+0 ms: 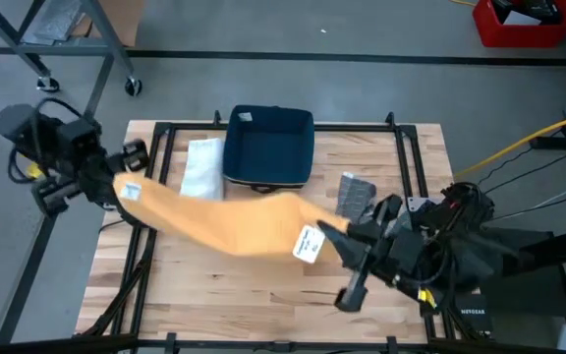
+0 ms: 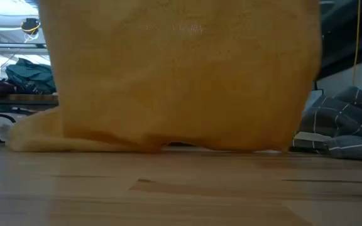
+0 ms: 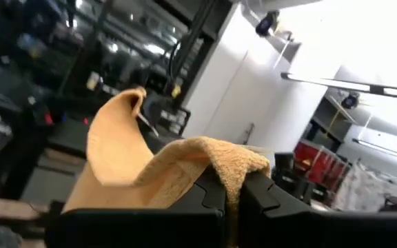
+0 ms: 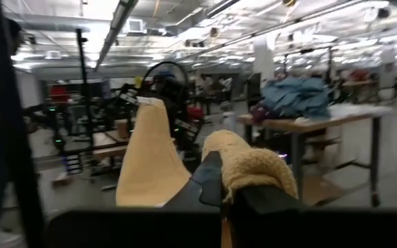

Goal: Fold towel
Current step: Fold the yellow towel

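The towel (image 1: 229,224) is soft cloth, a mustard-yellow terry with a nubby, looped pile that looks matt and slightly fuzzy along its bunched edge (image 4: 250,165); a small white label (image 1: 308,244), papery or woven, sits on it. The tabletop (image 1: 263,285) is pale wood in butcher-block strips, smooth with a faint sheen in the low view (image 2: 181,194). The dark fingers (image 3: 267,200) look like hard matt plastic. A navy tray (image 1: 268,147) seems smooth and matt, perhaps plastic or fabric; which cannot be told. Beside it lies a white folded cloth (image 1: 202,169), soft and matt. The black frame (image 1: 406,157) around the tabletop looks like painted metal.
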Available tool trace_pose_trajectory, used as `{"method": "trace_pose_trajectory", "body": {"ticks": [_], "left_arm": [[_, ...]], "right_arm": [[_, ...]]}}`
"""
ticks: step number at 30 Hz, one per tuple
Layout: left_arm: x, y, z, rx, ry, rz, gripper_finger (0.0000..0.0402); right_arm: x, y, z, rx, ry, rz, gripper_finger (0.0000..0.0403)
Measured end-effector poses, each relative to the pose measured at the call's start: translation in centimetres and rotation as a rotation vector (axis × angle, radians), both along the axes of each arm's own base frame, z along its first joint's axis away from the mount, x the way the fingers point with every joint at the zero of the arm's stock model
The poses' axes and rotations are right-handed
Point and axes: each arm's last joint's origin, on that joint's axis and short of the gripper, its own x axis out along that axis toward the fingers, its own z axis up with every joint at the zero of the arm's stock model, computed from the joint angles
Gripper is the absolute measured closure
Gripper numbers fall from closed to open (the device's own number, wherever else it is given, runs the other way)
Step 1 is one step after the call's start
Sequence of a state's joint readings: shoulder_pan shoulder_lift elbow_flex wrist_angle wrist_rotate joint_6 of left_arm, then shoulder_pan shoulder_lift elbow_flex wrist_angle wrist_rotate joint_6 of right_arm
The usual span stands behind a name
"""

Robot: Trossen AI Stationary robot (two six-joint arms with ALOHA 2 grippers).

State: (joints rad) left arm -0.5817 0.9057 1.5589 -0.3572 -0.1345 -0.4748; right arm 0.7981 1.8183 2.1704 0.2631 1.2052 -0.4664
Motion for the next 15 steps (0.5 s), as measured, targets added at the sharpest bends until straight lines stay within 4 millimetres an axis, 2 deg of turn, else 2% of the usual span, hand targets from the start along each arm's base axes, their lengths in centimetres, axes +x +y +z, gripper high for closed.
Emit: {"method": "trace_pose_trajectory", "body": {"ticks": [6,15], "left_arm": [[1.3,-2.5,-0.6,-0.008,0.077,-0.119,0.0401],[2.7,-8.0,-2.2,-0.033,0.221,-0.230,0.0401]], "right_arm": [[-1.1,2.0,-0.8,0.102,-0.005,0.101,0.0398],[-2.9,4.0,-1.4,0.246,-0.031,0.220,0.0398]]}}
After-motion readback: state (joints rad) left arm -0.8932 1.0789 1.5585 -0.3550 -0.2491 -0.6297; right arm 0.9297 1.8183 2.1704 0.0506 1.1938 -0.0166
